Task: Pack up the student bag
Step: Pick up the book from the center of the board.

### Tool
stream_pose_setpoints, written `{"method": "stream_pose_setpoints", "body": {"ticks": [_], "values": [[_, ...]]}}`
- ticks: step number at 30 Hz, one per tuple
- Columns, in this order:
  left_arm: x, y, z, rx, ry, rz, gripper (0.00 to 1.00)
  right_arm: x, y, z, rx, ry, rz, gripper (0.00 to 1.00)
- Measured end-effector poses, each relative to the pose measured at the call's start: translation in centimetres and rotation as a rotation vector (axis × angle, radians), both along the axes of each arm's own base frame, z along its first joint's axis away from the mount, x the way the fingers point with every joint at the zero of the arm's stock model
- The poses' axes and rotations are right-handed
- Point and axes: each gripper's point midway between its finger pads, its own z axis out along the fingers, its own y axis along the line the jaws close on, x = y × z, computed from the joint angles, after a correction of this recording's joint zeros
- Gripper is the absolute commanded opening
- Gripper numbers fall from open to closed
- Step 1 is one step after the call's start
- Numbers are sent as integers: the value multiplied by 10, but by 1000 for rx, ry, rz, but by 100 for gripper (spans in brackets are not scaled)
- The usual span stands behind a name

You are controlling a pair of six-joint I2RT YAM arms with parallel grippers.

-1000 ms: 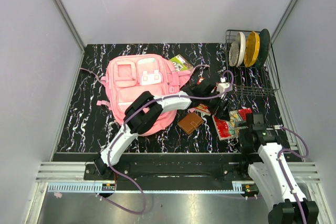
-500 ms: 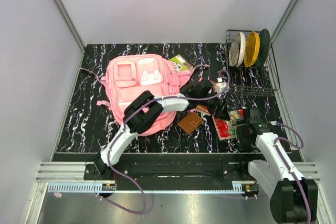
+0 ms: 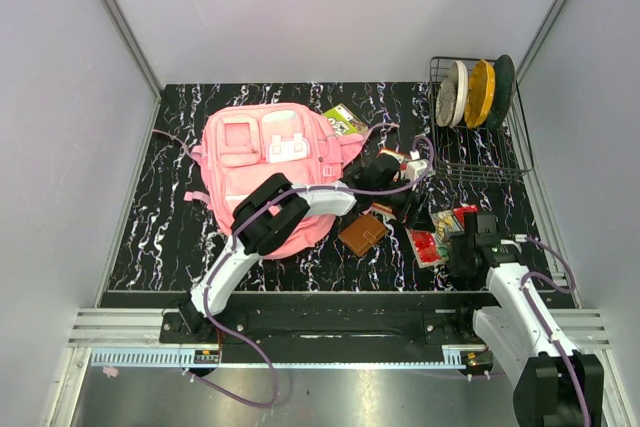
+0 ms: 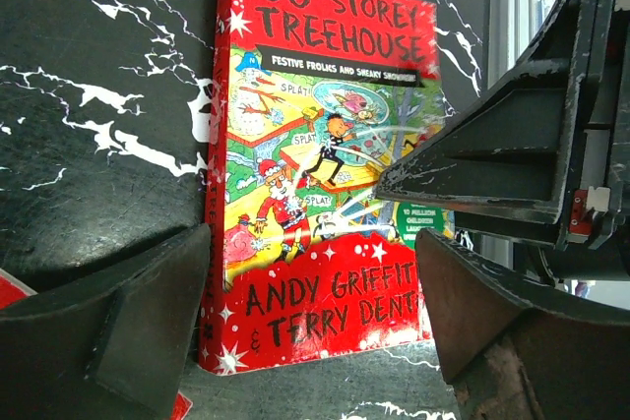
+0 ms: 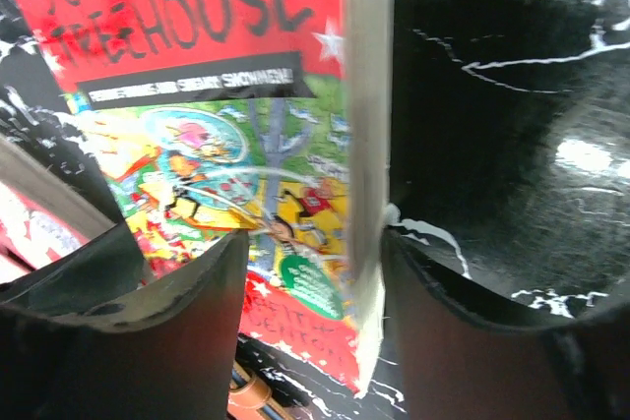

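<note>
The right gripper [image 5: 315, 272] straddles a red book [image 5: 197, 95] at its page edge, fingers apart. Black marbled table [image 5: 512, 95] lies beside the book.

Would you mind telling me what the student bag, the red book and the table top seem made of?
The student bag looks like soft matte pink fabric: it slumps and puckers. The book is paper, its cover likely glossy-coated; page edges show. The table top is hard, shiny black with white veins: marble or a marble-look laminate.

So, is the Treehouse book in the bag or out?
Out: the book lies closed, cover up, on the black table, apart from the pink bag.
</note>
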Motion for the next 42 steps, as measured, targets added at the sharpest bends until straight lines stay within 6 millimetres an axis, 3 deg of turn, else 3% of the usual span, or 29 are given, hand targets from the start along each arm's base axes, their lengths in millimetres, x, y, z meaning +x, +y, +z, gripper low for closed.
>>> {"method": "stream_pose_setpoints", "body": {"ticks": [1, 4, 6, 12, 22, 25, 28, 35, 38, 42], "values": [[0, 0, 0, 0, -1, 1, 88, -1, 0, -1, -3, 4, 4, 52], [0, 1, 0, 1, -2, 5, 87, -4, -1, -4, -11, 16, 14, 24], [2, 1, 0, 3, -6, 12, 87, -5, -1, -3, -19, 12, 25, 14], [3, 2, 0, 10, -10, 20, 85, -3, -2, 6, -46, -41, 70, 0], [-6, 10, 2, 55, 3, 11, 89, -5, -5, 20, -120, -121, 171, 0], [-13, 17, 11, 83, 4, 16, 89, -5, -5, 30, -139, -136, 201, 0], [-18, 20, 34, 78, -13, 17, 91, -1, -5, 48, -160, -182, 229, 0], [-12, 29, 115, -29, -98, 44, 92, 10, -1, 109, -210, -364, 296, 0], [-3, 36, 131, -52, -116, 66, 93, 12, 7, 125, -208, -405, 361, 0], [6, 44, 130, -42, -112, 91, 93, 8, 21, 130, -193, -413, 480, 0]]}}
